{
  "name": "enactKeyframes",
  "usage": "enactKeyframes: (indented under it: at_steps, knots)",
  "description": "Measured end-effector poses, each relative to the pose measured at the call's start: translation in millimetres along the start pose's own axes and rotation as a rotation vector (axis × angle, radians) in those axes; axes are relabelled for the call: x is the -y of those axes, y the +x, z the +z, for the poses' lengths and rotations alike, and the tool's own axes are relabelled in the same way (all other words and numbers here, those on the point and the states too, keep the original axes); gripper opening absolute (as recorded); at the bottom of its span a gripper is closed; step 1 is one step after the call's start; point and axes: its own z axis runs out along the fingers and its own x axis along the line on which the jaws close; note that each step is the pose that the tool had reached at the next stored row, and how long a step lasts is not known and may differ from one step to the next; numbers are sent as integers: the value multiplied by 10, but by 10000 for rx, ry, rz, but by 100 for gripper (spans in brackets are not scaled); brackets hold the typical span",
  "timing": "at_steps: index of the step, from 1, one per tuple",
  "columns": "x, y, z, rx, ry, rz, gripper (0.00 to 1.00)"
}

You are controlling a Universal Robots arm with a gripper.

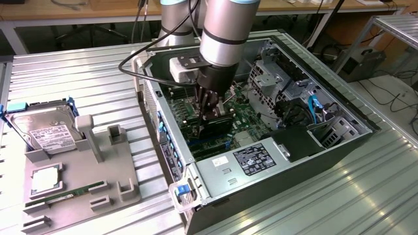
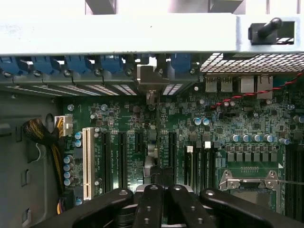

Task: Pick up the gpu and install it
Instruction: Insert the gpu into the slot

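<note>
Jaws of the black gripper [image 1: 210, 113] clench the slim, flat gpu [image 1: 216, 128] edge-on over the green motherboard [image 2: 237, 118].

Exterior view — high, off to one side, angled down across ribbed metal table [image 1: 85, 73]; takes in whole open computer case [image 1: 339, 147], arm [image 1: 225, 34], grey parts tray [image 1: 85, 166] at exterior view's left. Medium distance.

Wrist view — mounted just behind gripper [image 2: 161, 202], looks straight down into case, close to green motherboard [image 2: 142, 142]; dark fingers [image 2: 149, 206] crowd near edge.

Shared: motherboard [image 1: 245, 117] slot area and blue clips [image 2: 71, 64] along case rear wall.
</note>
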Motion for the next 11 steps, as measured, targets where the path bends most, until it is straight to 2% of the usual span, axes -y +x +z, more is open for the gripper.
enactKeyframes:
  at_steps: [11]
  knots:
    - [-1, 17, -12, -13, -5, 0, 11]
